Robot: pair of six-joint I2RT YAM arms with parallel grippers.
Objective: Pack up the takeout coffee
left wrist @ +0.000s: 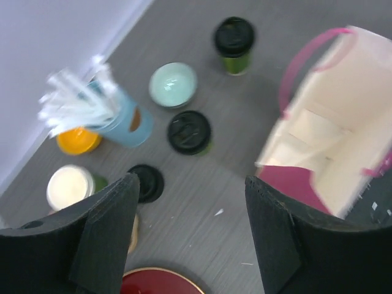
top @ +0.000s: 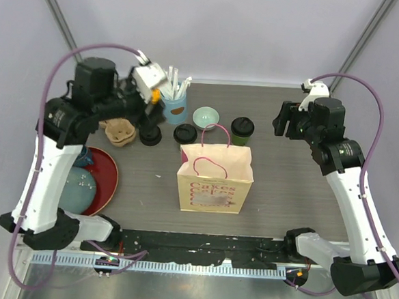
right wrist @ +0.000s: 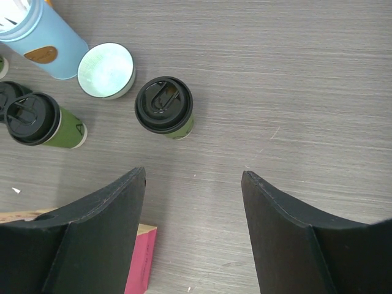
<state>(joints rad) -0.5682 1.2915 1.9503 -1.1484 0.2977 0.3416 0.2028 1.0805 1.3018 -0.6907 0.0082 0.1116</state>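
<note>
My left claw [left wrist: 191,181]: jaws spread wide with nothing between them and nothing touching either finger. It hangs above the back-left part of the table [right wrist: 306,73], looking down.
My right claw [right wrist: 193,173]: jaws also wide apart and empty. It is held above the back-right part of the table, with only wood-grain surface showing between the fingers.
Paper bag [top: 214,181]: nearest to my bases, in the middle of the table. It stands upright with its mouth open, pink handles up and pink lettering on the front.
Red plate [top: 110,177]: left of the bag, near my left arm. A blue-grey dish [top: 80,190] lies on it, partly hidden by the arm.
Left lidded cup [top: 185,133]: dark green with its black lid on. It stands upright on the table just behind the bag's left corner, outside the bag.
Right lidded cup [top: 242,129]: the same kind, lid on. It stands upright just behind the bag's right side, outside the bag and apart from my right claw.
Third black lid [left wrist: 146,182]: just beyond my left finger. I cannot tell whether a cup stands under it.
Open cup [left wrist: 69,185]: cream-white inside, open at the top, beside that third lid.
Pale green bowl [top: 205,117]: between the two lidded cups, a little farther back.
Blue cup [top: 175,105]: holds white straws [top: 178,85] and stands left of the bowl, near the back edge.
</note>
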